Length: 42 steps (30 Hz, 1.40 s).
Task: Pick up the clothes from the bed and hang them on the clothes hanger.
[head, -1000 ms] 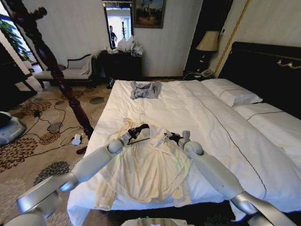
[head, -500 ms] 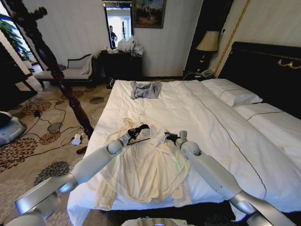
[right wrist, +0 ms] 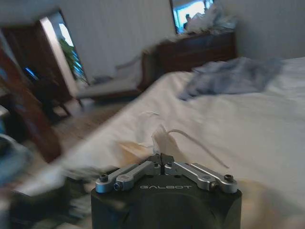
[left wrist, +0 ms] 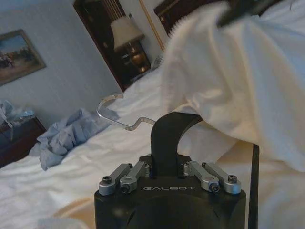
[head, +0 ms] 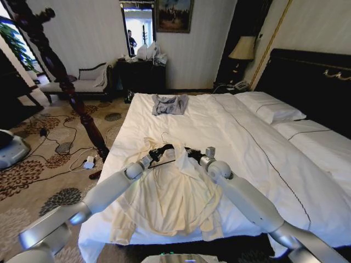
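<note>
Centre of the head frame: the clothes [head: 175, 200], a cream-yellow shirt, lie spread on the near part of the bed [head: 241, 137], collar end toward the far side, lower hem toward the bottom edge of the frame.

Left hand [head: 163, 151] sits at the collar, left of centre, fingers clamped on the black body of the clothes hanger [head: 162, 147]. In the left wrist frame the left hand [left wrist: 167, 162] shows a black piece pinched upright between the fingers; the hanger's wire hook [left wrist: 116, 112] curls out toward the upper left of that frame. A fold of the clothes [left wrist: 238, 86] drapes over the upper right, touching the black piece.

Right hand [head: 192, 154] is at the collar too, just right of the left hand, nearly touching it. Right wrist frame: right hand [right wrist: 162, 164] has its fingers pressed together on a thin pinch of the clothes [right wrist: 164, 140], cream cloth standing up from the fingertips.

Smaller grey garment [head: 169, 104] lies crumpled at the far end of the bed, upper centre of the head frame, well apart from both hands; it also shows at the upper right of the right wrist frame [right wrist: 233, 76].

Dark wooden post [head: 60, 76] stands on the carpet, left of the bed. Lamp [head: 241, 49] is in the upper right, beside the black headboard [head: 307, 71].
</note>
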Available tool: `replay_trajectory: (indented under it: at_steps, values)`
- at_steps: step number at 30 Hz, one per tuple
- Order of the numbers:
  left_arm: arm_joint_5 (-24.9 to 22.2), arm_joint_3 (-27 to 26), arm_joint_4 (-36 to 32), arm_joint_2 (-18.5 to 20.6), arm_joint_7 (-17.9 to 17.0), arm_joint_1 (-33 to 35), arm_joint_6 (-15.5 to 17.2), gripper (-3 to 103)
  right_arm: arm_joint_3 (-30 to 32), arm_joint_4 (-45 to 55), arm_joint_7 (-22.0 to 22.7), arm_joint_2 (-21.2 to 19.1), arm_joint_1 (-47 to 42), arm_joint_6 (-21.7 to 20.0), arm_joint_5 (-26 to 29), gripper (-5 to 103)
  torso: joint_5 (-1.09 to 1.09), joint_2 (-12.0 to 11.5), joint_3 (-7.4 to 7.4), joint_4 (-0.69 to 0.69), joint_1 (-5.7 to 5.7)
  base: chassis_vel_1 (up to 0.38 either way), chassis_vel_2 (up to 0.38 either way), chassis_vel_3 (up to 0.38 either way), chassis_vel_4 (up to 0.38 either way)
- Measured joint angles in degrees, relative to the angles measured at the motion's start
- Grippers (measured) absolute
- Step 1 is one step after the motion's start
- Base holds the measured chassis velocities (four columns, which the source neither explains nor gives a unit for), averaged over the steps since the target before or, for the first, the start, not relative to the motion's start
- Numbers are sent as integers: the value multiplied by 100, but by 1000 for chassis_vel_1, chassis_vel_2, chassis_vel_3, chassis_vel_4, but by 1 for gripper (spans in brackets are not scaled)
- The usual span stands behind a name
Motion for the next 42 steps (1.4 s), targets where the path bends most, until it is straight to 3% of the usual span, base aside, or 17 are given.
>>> replay_trajectory:
  at_steps: [5,8,15,18,22,26,28,34,36,38,42]
  values:
    - [-58,-59,44,-89,-92,-7,-219,25,79,339,56,29,-48,-28,575,0,0,0,0,0,-1,0,0,0,0]
    - [-64,-125,176,-189,-118,-42,-530,25,97,411,56,42,-113,-54,774,0,0,0,0,0,-1,0,0,0,0]
    - [-30,-159,240,-202,-119,-48,-682,25,213,486,21,51,-243,-118,1063,0,1,0,0,0,0,0,0,0,0]
    - [-32,-179,275,-221,-129,-43,-695,25,280,586,-221,-13,-336,-130,1029,-1,1,0,0,0,0,0,0,0,0]
    - [-55,-227,368,-293,-137,-69,-703,25,347,898,-669,-175,-543,-122,693,15,0,0,0,-1,0,0,0,0,0]
    - [-59,-242,456,-361,-144,-132,-722,25,336,1093,-756,-242,-642,-140,506,25,0,0,0,0,-1,0,0,0,0]
    - [-66,-248,513,-424,-147,-196,-779,25,282,1315,-814,-270,-711,-112,162,47,1,0,0,-1,0,0,0,0,0]
    - [-70,-261,433,-346,-140,-158,-838,25,755,869,-531,-269,-355,153,-365,69,1,0,0,3,0,0,0,0,0]
    - [-65,-279,378,-323,-129,-119,-868,25,934,524,-592,-448,-150,264,-729,80,2,0,1,1,2,0,0,0,0]
    - [-58,-285,356,-315,-125,-110,-881,25,982,419,-660,-534,-80,295,-860,80,1,0,1,1,2,0,0,0,0]
    - [-6,-310,278,-289,-53,-85,-999,25,1006,-146,-1178,-1184,197,542,-1868,98,1,0,0,-1,1,0,0,0,0]
